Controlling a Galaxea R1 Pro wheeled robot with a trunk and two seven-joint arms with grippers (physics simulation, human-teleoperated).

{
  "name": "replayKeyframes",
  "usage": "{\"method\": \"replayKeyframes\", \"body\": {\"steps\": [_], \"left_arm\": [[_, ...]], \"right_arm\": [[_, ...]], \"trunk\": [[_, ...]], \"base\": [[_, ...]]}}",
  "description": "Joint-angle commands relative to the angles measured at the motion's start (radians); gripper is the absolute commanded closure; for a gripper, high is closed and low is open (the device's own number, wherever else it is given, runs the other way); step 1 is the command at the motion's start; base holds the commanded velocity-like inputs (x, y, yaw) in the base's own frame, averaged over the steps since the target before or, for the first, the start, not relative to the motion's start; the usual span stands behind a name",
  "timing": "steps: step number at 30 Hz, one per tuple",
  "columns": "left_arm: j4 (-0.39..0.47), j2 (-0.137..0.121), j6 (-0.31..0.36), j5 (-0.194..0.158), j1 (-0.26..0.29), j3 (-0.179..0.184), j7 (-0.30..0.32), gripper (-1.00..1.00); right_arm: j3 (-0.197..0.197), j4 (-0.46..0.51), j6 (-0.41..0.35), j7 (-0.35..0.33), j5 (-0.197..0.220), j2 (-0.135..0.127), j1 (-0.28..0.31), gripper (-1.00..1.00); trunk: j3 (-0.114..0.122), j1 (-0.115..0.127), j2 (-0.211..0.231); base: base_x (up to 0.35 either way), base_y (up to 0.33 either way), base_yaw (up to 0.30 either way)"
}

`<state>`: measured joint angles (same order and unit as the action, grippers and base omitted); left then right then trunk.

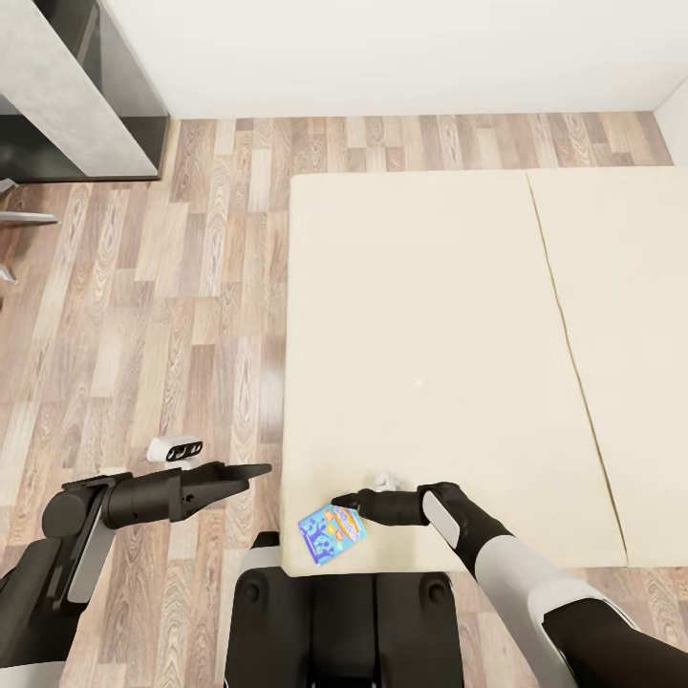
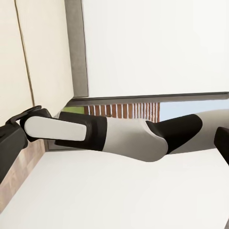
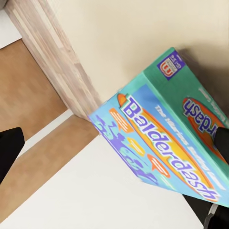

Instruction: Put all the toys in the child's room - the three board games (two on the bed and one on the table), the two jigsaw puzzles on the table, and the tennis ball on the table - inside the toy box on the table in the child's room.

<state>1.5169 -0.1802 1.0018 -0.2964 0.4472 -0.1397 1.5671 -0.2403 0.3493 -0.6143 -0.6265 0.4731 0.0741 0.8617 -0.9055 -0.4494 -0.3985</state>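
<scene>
Gripping small blue board game point(image 1: 332, 532), right fingers point(image 1: 346, 501), bed point(image 1: 430, 334) corner.

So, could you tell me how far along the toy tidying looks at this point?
Nothing can be confirmed as done from these views. In hand: the right gripper is at the small blue board game, which sits tilted at the near edge of the bed; whether it is gripped is unclear. The left gripper holds nothing. This game has yet to reach the toy box.
</scene>
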Motion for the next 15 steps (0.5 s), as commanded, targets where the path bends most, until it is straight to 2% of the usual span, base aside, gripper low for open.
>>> {"method": "replayKeyframes", "body": {"steps": [1, 15], "left_arm": [[0.000, -0.001, 0.011, 0.000, 0.000, 0.000, 0.004, -1.00], [0.000, 0.001, 0.011, 0.000, 0.000, -0.001, 0.004, -1.00]], "right_arm": [[-0.004, 0.000, -0.004, 0.000, 0.004, 0.000, 0.000, -1.00], [-0.005, 0.000, -0.004, -0.001, 0.003, 0.000, 0.000, -1.00]], "trunk": [[-0.001, -0.001, -0.002], [-0.001, -0.001, -0.002]], "base": [[0.000, 0.098, 0.000], [0.000, 0.060, 0.000]]}}
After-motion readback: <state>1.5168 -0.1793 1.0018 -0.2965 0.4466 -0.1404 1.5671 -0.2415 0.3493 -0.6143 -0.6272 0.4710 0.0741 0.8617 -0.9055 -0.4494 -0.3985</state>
